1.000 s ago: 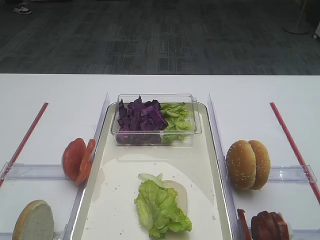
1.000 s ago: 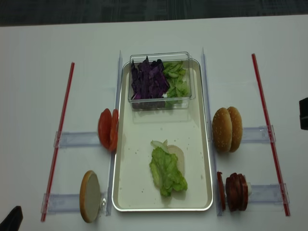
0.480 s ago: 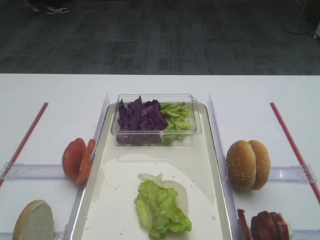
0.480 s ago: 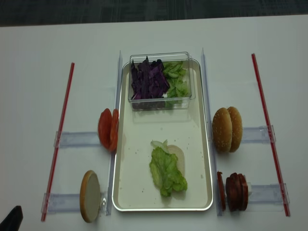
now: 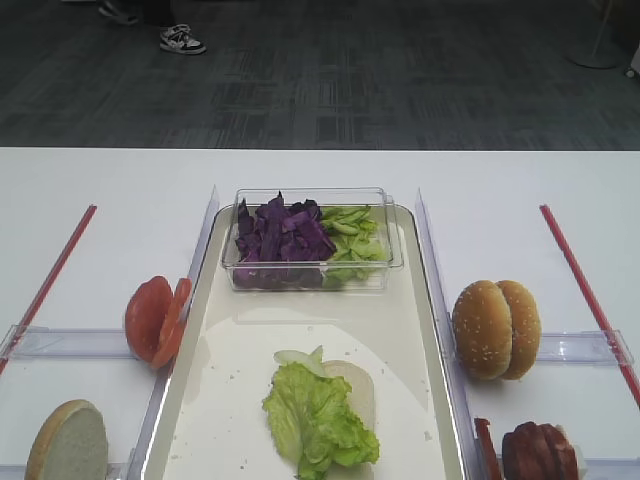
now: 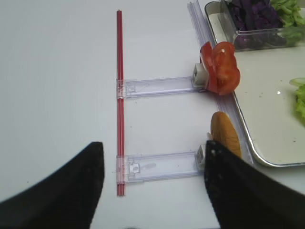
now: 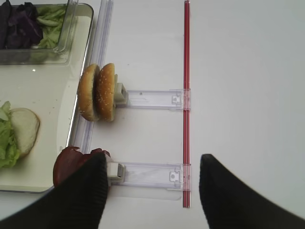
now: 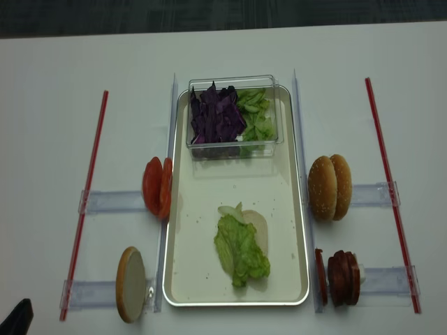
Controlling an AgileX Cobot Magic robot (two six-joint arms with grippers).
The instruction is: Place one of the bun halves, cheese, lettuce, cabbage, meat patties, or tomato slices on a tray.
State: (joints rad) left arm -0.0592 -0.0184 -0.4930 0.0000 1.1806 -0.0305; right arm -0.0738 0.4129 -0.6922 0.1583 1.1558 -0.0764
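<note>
Both grippers hang back with jaws wide, holding nothing; lettuce (image 8: pixel 241 250) lies loosely on a bun half (image 8: pixel 255 229) in the tray (image 8: pixel 293 209); stacking more could slide the leaf off

We see open tray (image 8: pixel 195 279) floor between the clear tub (image 8: pixel 234 115) at the far end and the lettuce (image 8: pixel 241 250) lying nearer us (a bare band across the middle). Along both long sides, upright clear dividers (image 8: pixel 300 139) and standing bun halves (image 8: pixel 330 187) and tomato slices (image 8: pixel 157 187) crowd the edges.
</note>
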